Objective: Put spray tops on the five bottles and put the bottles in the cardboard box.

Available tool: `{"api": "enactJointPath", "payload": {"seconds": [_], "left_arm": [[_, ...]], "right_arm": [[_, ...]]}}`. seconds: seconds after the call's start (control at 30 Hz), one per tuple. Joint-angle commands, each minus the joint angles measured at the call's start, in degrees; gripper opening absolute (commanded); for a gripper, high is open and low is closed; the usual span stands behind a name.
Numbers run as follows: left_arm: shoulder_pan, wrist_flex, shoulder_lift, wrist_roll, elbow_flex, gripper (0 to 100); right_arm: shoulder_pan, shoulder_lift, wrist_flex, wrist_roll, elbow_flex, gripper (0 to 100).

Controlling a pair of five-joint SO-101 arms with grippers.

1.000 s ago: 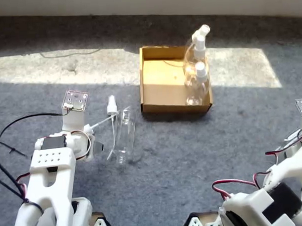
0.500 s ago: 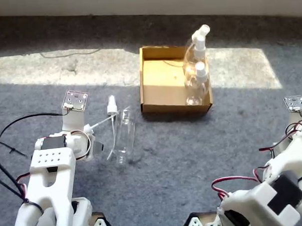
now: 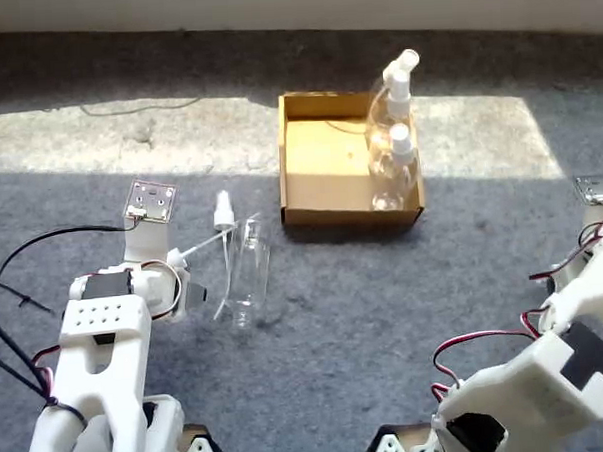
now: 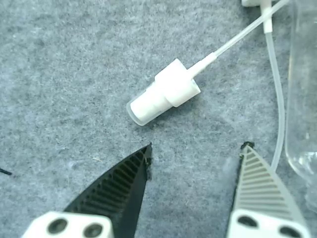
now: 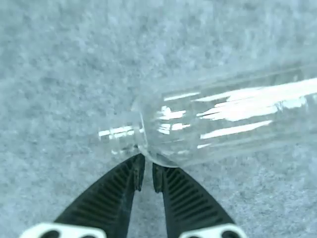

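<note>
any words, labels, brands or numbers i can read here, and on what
None can be read in any view.
The cardboard box has plain walls, no print.
The two capped bottles in it and the lying bottle are clear, with no labels.
The loose spray top is plain white.

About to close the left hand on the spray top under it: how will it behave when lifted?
Probably light: the spray top is small white plastic. Its thin tube looks bendy, so it may droop or catch the bottle beside it. The round body could roll if nudged.
</note>
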Motion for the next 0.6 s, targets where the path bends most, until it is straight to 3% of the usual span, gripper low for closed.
{"api": "enactJointPath", "payload": {"seconds": [0.0, 0.37, 0.57], "left_arm": [[0.92, -0.62, -1.36, 0.44, -0.13, 26], [0.84, -0.79, -1.36, 0.35, -0.13, 26], [0.84, -0.88, -1.36, 0.35, -0.13, 26]], "right_arm": [[-4.88, 0.40, 0.40, -2.29, -4.53, 0.5], [-13.14, 0.84, 4.18, -5.10, -9.80, 0.5], [-11.47, -3.38, 26.77, 11.69, -30.64, 4.7]]}}
